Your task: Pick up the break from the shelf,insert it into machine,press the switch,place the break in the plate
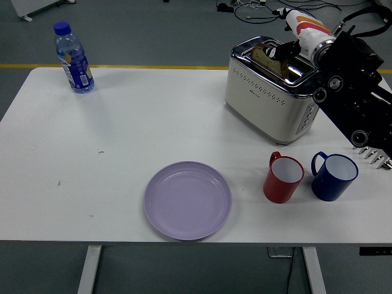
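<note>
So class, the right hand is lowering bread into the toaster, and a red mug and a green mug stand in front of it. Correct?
Not quite. The head view shows the mug beside the red mug is blue, not green. The right hand does hold the bread in the toaster.

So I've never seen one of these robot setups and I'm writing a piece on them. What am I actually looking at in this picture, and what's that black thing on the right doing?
The view comes from a camera high on the robot, looking down over a white table. The black machinery entering from the right is the robot's right arm; its five-fingered right hand grips a brown slice of bread sitting low in a slot of the cream and chrome toaster. The left arm is out of view.

Also on the table are a round lilac plate near the front edge, a red mug beside a dark blue mug, and a clear water bottle with a blue cap at the far left corner.
</note>
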Available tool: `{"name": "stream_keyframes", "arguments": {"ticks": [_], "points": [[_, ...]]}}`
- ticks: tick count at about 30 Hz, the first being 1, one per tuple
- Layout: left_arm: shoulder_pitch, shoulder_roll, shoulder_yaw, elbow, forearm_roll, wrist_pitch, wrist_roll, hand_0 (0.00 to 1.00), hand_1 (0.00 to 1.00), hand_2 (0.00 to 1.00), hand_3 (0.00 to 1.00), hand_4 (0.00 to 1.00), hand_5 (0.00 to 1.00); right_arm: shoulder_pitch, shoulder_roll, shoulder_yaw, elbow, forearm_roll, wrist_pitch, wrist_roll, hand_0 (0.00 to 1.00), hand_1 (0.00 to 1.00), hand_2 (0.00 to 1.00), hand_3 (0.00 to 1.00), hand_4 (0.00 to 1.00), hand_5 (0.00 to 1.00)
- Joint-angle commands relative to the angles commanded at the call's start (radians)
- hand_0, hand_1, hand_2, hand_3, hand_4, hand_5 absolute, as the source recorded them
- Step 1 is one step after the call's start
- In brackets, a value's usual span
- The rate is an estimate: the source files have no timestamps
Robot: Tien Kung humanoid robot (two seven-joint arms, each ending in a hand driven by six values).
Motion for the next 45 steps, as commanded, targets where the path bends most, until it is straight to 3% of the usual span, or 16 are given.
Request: {"name": "stream_keyframes", "arguments": {"ticks": [4,7,8,10,12,13,14,19,20,22,25,26,29,35,45], "points": [[0.002,0.000,0.002,0.000,0.004,-0.001,0.000,0.673,0.679,0.715,0.817,0.538,0.998,-0.036,-0.045,0.019,0.068,-0.003,-0.062,-0.010,0.788,0.769,0.892,0.916,0.769,0.198],[0.004,0.000,0.002,0.000,0.004,-0.001,-0.001,0.673,0.679,0.715,0.817,0.538,0.998,-0.088,-0.105,0.052,0.149,0.003,-0.176,-0.033,0.788,0.769,0.892,0.916,0.769,0.198],[0.004,0.000,0.001,0.000,0.005,-0.001,-0.002,0.673,0.679,0.715,0.817,0.539,0.998,-0.113,-0.130,0.071,0.180,0.016,-0.212,-0.034,0.571,0.555,0.641,0.789,0.479,0.043],[0.006,0.000,-0.004,0.000,0.010,-0.002,-0.002,0.673,0.679,0.715,0.817,0.539,0.998,-0.154,-0.169,0.098,0.232,0.040,-0.262,-0.027,0.571,0.555,0.641,0.789,0.479,0.043],[0.006,0.000,-0.006,0.000,0.012,-0.002,-0.001,0.673,0.679,0.715,0.817,0.539,0.998,-0.169,-0.182,0.106,0.253,0.048,-0.274,-0.024,0.571,0.555,0.641,0.789,0.479,0.043],[0.008,0.000,-0.007,0.000,0.015,-0.003,-0.001,0.673,0.679,0.715,0.817,0.539,0.998,-0.195,-0.207,0.120,0.280,0.063,-0.283,-0.004,0.571,0.555,0.641,0.789,0.479,0.043],[0.008,0.000,-0.009,0.000,0.017,-0.003,0.000,0.673,0.678,0.714,0.817,0.538,0.998,-0.212,-0.223,0.130,0.296,0.073,-0.284,0.011,0.340,0.386,0.475,0.719,0.416,0.027],[0.013,0.000,-0.024,0.000,0.032,-0.005,0.001,0.673,0.678,0.714,0.817,0.538,0.998,-0.331,-0.314,0.186,0.390,0.128,-0.298,0.086,0.340,0.386,0.475,0.719,0.416,0.027],[0.014,0.000,-0.025,0.000,0.033,-0.005,0.001,0.673,0.679,0.713,0.816,0.539,0.998,-0.342,-0.321,0.190,0.397,0.129,-0.299,0.088,0.267,0.263,0.366,0.587,0.408,0.002],[0.014,0.000,-0.028,0.000,0.037,-0.006,0.001,0.673,0.679,0.713,0.816,0.539,0.998,-0.356,-0.331,0.198,0.407,0.126,-0.297,0.091,0.267,0.263,0.366,0.587,0.408,0.002],[0.017,0.000,-0.039,0.000,0.051,-0.009,0.004,0.673,0.679,0.713,0.816,0.539,0.998,-0.439,-0.366,0.211,0.427,0.123,-0.295,0.099,0.267,0.263,0.366,0.587,0.408,0.002],[0.017,0.000,-0.041,0.000,0.054,-0.010,0.005,0.673,0.678,0.713,0.816,0.537,0.998,-0.460,-0.372,0.212,0.429,0.118,-0.294,0.104,0.213,0.209,0.308,0.553,0.470,0.002],[0.017,0.000,-0.046,0.000,0.060,-0.012,0.006,0.673,0.678,0.713,0.816,0.537,0.998,-0.490,-0.378,0.209,0.430,0.111,-0.293,0.106,0.213,0.209,0.308,0.553,0.470,0.002],[0.018,0.000,-0.055,0.000,0.070,-0.013,0.008,0.672,0.678,0.712,0.817,0.537,0.998,-0.535,-0.383,0.186,0.430,0.079,-0.236,0.114,0.202,0.198,0.290,0.545,0.482,0.002],[0.015,0.000,-0.050,0.000,0.068,-0.014,0.008,0.671,0.678,0.713,0.815,0.535,0.998,-0.551,-0.361,0.130,0.413,0.043,-0.212,0.118,0.208,0.175,0.276,0.543,0.483,0.002]]}}
